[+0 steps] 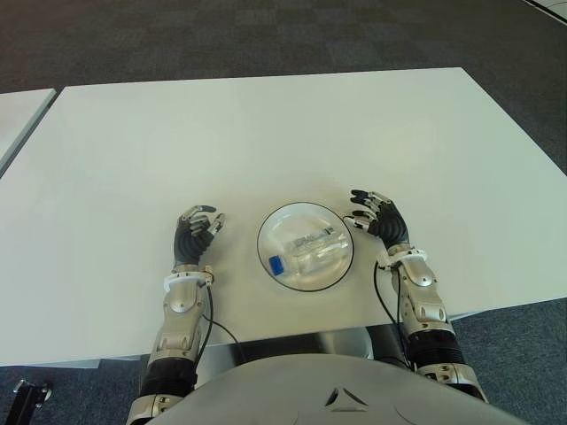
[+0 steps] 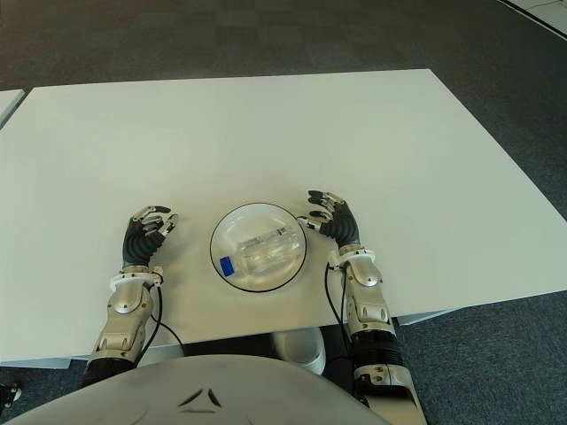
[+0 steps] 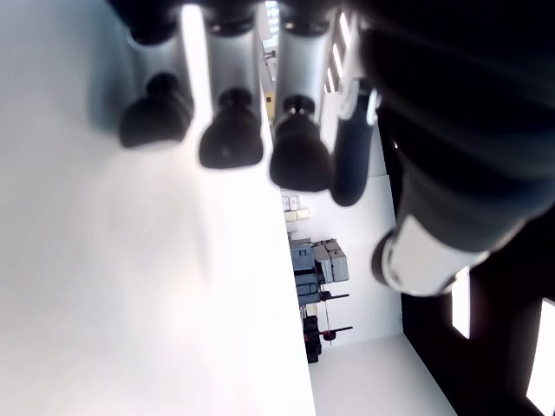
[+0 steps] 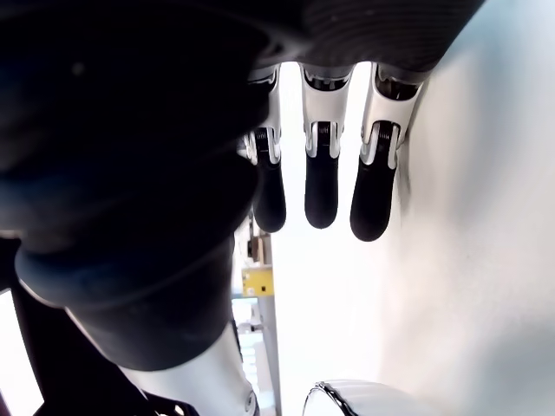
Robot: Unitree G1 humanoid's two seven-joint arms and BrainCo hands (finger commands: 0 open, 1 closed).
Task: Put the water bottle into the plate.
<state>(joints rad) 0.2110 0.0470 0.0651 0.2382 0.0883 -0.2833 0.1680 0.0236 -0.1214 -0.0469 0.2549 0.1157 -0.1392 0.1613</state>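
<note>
A clear water bottle [image 1: 310, 250] with a blue cap lies on its side inside the white plate [image 1: 276, 226] near the front of the white table [image 1: 266, 133]. My right hand [image 1: 376, 217] shows just right of the plate, fingers relaxed and holding nothing; in the right wrist view the fingers [image 4: 319, 186] hang loosely over the table and the plate rim [image 4: 347, 394] shows at the edge. My left hand [image 1: 197, 232] shows left of the plate, fingers [image 3: 232, 139] loosely curled with nothing in them.
The table's front edge [image 1: 283, 341] runs close behind both wrists. A second white table [image 1: 18, 115] stands at the far left. Dark carpet [image 1: 266, 35] surrounds the tables.
</note>
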